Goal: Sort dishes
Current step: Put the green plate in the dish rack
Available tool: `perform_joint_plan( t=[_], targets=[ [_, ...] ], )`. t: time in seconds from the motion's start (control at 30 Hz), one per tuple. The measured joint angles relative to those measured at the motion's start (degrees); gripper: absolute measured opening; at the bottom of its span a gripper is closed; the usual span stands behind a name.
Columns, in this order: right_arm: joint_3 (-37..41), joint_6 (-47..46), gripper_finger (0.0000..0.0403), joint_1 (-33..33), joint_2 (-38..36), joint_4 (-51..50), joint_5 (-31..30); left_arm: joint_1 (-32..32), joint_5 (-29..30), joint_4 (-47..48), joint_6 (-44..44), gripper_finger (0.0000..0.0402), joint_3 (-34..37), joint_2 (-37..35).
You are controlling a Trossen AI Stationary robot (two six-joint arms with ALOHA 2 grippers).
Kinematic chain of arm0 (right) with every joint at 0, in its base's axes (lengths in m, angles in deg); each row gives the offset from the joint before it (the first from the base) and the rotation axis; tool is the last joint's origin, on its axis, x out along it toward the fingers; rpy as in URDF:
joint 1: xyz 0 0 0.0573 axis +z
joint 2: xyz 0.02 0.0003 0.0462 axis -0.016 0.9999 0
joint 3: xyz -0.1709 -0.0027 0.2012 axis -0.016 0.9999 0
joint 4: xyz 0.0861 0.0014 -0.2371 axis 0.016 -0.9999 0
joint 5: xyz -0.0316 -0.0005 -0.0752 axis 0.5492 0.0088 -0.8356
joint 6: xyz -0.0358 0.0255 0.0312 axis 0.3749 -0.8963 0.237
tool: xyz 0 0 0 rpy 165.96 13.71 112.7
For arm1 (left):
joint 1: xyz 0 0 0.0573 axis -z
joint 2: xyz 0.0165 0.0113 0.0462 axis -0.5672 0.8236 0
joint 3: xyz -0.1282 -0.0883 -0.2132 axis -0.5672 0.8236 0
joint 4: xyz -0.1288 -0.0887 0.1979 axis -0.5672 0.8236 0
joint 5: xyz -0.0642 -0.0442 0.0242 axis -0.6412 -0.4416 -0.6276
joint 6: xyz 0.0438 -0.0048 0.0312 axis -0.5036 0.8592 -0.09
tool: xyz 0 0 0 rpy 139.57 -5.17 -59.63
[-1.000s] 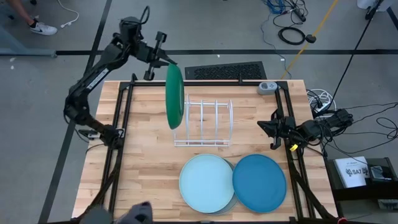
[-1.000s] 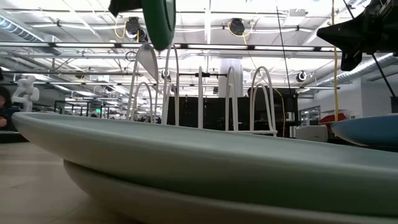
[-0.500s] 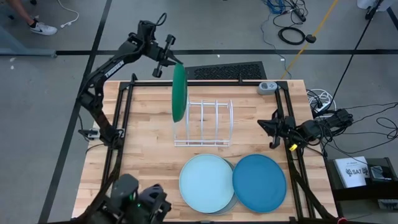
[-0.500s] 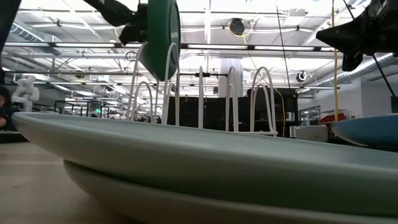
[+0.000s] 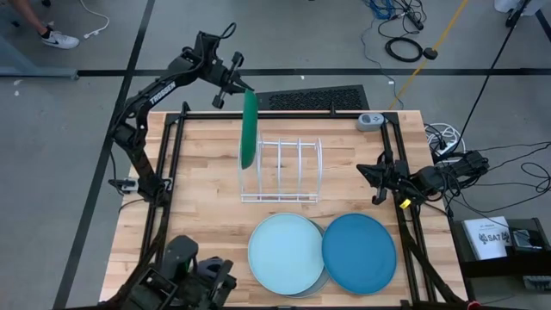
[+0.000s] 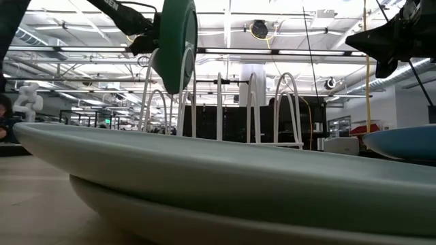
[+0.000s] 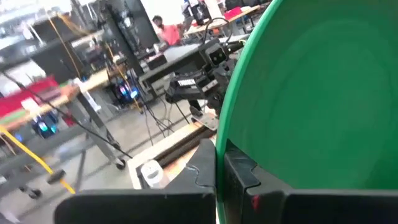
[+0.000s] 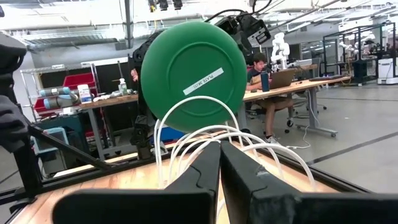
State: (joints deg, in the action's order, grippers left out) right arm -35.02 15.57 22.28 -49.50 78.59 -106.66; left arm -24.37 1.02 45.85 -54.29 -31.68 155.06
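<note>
**Green plate held on edge over the rack's left end**

The left hand (image 5: 243, 89) is clamped on the top rim of the green plate (image 5: 249, 129), up past the far side of the bench (image 5: 198, 215). The plate hangs upright, edge-on from above, right at the left end of the white rack (image 5: 288, 170). In the low view the green plate (image 6: 176, 44) sits up high among the tops of the rack's (image 6: 221, 109) wire loops; can't tell whether it's touching any of them. The right wrist view shows its back with a white label, above the loops.

The right hand (image 5: 376, 182) hangs at the right edge of the bench, well apart from the rack, with its fingers closed together and nothing in them.

The other plates are flat on the near part of the bench. The pale blue plate (image 5: 285, 253) lies on top of the grey plate (image 5: 317, 284), which only peeks out underneath. The medium blue plate (image 5: 359, 253) is just right of them and its edge overlaps the pale one.

There's a person seated at a desk way in the background of the right wrist view.
</note>
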Motion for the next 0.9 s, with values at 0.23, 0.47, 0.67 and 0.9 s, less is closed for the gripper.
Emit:
perform_joint_plan(
  t=[0.23, 0.47, 0.67, 0.9],
  targets=[
    [0.0, -0.1, 0.0009, 0.0, 0.0, 0.0, -0.1, 0.0, 4.6, 5.4, 7.8, 0.0015, 0.0, 0.0],
    [0.0, -0.4, 0.0009, 0.0, 0.0, 0.1, -0.3, 0.0, 6.2, 10.3, 3.3, 0.0058, 0.0, 0.0],
    [0.0, -0.8, 0.0009, 0.0, 0.0, 0.1, -0.3, 0.0, 6.3, 14.0, -1.8, 0.0062, 0.0, 0.0],
    [0.0, -1.2, 0.0009, 0.0, 0.0, 0.1, -1.5, 0.0, 5.4, 16.8, -1.6, 0.0063, 0.0, 0.0]
  ],
)
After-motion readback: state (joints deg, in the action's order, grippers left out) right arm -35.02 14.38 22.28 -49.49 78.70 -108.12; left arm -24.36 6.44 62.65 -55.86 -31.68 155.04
